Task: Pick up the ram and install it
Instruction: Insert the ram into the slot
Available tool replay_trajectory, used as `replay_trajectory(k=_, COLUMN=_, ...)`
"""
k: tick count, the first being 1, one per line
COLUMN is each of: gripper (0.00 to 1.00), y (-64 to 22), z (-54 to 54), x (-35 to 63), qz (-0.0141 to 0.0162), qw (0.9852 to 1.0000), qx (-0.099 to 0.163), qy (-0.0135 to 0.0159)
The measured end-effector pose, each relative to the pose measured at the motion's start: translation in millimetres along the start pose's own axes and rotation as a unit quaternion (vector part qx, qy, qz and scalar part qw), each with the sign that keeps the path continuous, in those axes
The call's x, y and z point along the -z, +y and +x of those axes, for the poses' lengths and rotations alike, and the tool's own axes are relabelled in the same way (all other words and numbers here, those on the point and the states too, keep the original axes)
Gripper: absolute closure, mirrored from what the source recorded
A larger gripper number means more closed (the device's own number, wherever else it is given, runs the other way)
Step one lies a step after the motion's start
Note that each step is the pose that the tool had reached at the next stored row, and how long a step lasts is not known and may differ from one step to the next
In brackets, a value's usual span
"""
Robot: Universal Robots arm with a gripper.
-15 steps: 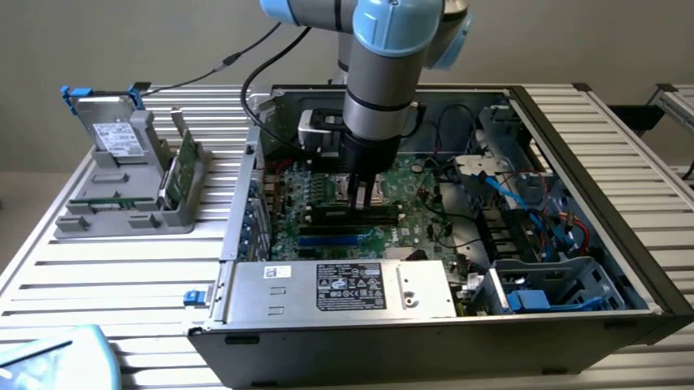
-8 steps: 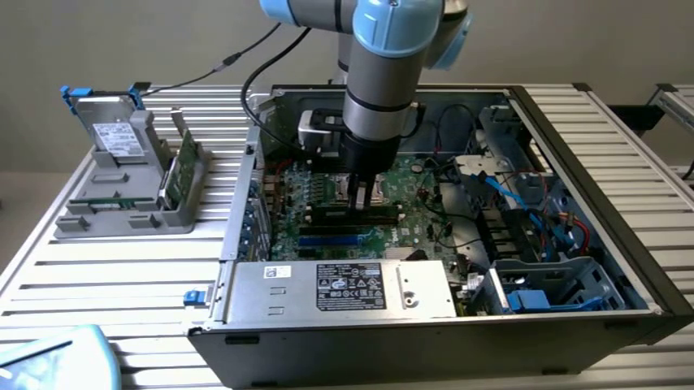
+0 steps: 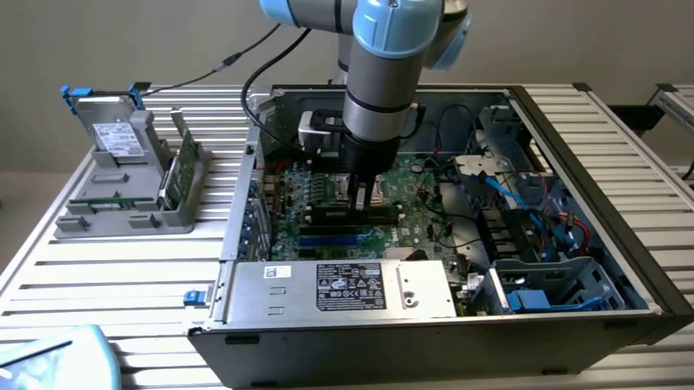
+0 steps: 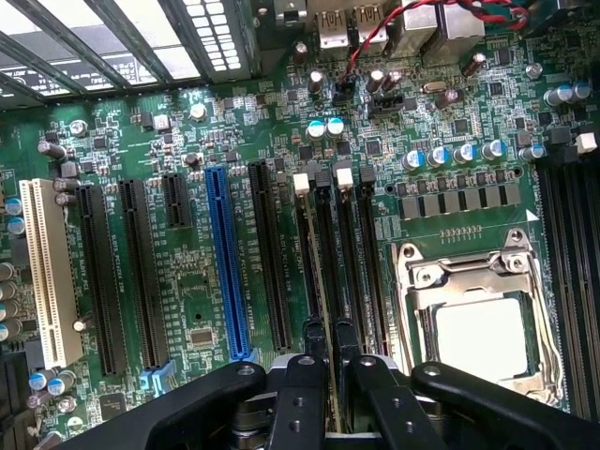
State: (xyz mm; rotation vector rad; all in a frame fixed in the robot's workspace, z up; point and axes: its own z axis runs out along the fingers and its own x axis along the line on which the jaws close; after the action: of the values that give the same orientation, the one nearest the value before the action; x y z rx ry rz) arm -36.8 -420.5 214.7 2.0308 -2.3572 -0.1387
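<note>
Gripper (image 4: 330,336) nearly closed, fingers pinching the ram (image 3: 366,214) edge-on. Ram sits directly below the fingertips, running along the slots (image 4: 361,253), CPU socket (image 4: 480,330) just beside. Can't tell if seated.

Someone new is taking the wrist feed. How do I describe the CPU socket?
Inside the open computer case, find the green motherboard. Beside the black memory slots with white latches sits the CPU socket: a square silver metal frame, unlike the long narrow slots around it.
</note>
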Motion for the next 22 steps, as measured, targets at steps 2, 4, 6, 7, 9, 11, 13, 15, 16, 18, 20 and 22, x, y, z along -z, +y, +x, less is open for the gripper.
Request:
replay_trajectory(k=2, gripper=0.85, y=0.0, z=0.0, x=-0.1, qz=0.0, qw=1.0, qx=0.0, qy=-0.0001)
replay_trajectory(k=4, gripper=0.85, y=-0.1, z=0.0, x=-0.8, qz=0.0001, qw=1.0, qx=0.0, qy=-0.0002)
replay_trajectory(k=6, gripper=0.85, y=-0.1, z=0.0, x=-1.3, qz=0.0, qw=1.0, qx=0.0, qy=-0.0001)
replay_trajectory(k=7, gripper=0.85, y=-0.1, z=0.1, x=-1.3, qz=0.0, qw=1.0, qx=0.0, qy=0.0)
replay_trajectory(k=9, gripper=0.85, y=-0.1, z=0.1, x=-1.4, qz=0.0, qw=1.0, qx=0.0, qy=0.0)
replay_trajectory(k=11, gripper=0.85, y=-0.2, z=0.0, x=-2.2, qz=0.0001, qw=1.0, qx=0.0, qy=-0.0002)
replay_trajectory(k=13, gripper=0.85, y=-0.2, z=0.1, x=-2.6, qz=0.0, qw=1.0, qx=0.0, qy=-0.0001)
replay_trajectory(k=15, gripper=0.85, y=-0.2, z=0.1, x=-2.6, qz=0.0, qw=1.0, qx=0.0, qy=0.0001)
replay_trajectory(k=16, gripper=0.85, y=-0.2, z=0.1, x=-2.7, qz=0.0, qw=1.0, qx=0.0, qy=0.0)
replay_trajectory(k=18, gripper=0.85, y=-0.3, z=0.1, x=-3.5, qz=0.0001, qw=1.0, qx=0.0, qy=-0.0002)
replay_trajectory(k=20, gripper=0.85, y=-0.4, z=0.1, x=-3.9, qz=0.0, qw=1.0, qx=0.0, qy=-0.0001)
replay_trajectory(k=22, gripper=0.85, y=-0.3, z=0.2, x=-3.9, qz=0.0, qw=1.0, qx=0.0, qy=0.0001)
